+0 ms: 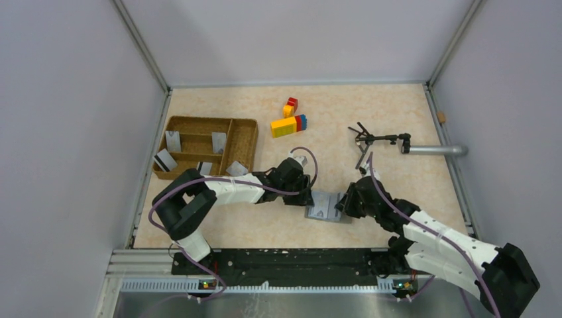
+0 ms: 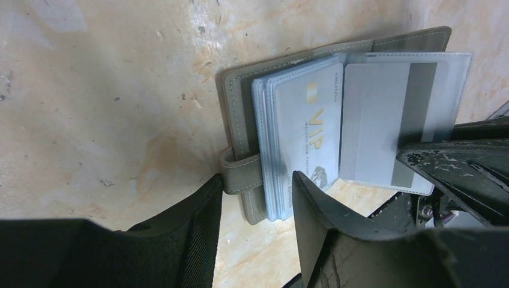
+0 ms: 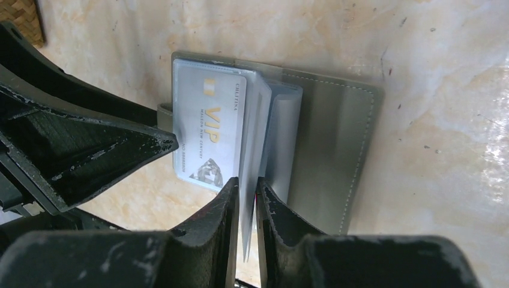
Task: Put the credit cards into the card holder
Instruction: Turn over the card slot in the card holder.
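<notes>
Card holder (image 1: pixel 326 207): open on the table, near centre, between both claws.
Left gripper (image 2: pixel 257 180): partly open, empty, straddling the holder's strap tab (image 2: pixel 240 173).
Right gripper (image 3: pixel 246 182): nearly closed, pinching a striped credit card (image 2: pixel 384 120) at the clear sleeve (image 2: pixel 453 90).
Other credit cards (image 1: pixel 173 140): in the wicker tray (image 1: pixel 246 142), far left.

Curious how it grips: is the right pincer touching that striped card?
Touching. Right wrist view: the right pincer clamps the striped card edge-on, no gap.
</notes>
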Controlling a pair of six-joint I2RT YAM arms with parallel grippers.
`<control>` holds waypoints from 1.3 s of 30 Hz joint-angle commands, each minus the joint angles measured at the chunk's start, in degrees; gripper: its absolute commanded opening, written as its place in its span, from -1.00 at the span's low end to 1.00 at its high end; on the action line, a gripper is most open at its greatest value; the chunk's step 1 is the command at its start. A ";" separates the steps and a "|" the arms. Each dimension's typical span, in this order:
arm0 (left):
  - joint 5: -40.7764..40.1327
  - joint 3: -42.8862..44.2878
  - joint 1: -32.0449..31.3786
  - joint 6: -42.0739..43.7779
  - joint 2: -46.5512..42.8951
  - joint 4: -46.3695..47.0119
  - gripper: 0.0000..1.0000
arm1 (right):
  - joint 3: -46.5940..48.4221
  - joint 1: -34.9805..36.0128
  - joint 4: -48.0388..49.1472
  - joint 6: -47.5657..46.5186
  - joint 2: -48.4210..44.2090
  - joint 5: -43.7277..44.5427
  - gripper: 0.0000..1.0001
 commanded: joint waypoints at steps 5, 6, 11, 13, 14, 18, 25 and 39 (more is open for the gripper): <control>1.27 -1.21 -0.02 -0.91 0.84 1.67 -0.04 | 3.32 -0.06 6.17 -1.94 3.42 -2.76 -0.66; 1.43 -1.20 -0.02 -0.89 0.83 1.70 -0.04 | 3.41 -0.06 6.57 -2.06 3.73 -3.02 -0.64; 2.10 -1.24 -0.02 -1.19 0.91 2.22 -0.02 | 4.07 0.14 8.60 -2.55 5.54 -3.81 -0.53; 2.11 -1.31 -0.02 -1.19 0.77 2.17 0.00 | 4.55 0.35 8.94 -2.75 6.18 -5.05 -0.49; 2.03 -1.31 0.04 -1.15 0.56 2.14 0.01 | 4.86 0.50 8.96 -2.86 6.47 -5.13 -0.46; 1.87 -2.24 0.78 -1.13 -0.90 2.19 0.12 | 5.65 0.65 9.62 -3.22 7.10 -5.77 -0.31; -0.34 -5.29 2.27 -0.57 -7.75 -0.45 0.34 | 5.88 0.70 12.79 -3.18 8.72 -7.14 -0.22; -4.88 -3.65 14.00 6.70 -31.10 -20.74 0.97 | 10.00 0.67 12.41 -6.92 11.77 -6.19 0.02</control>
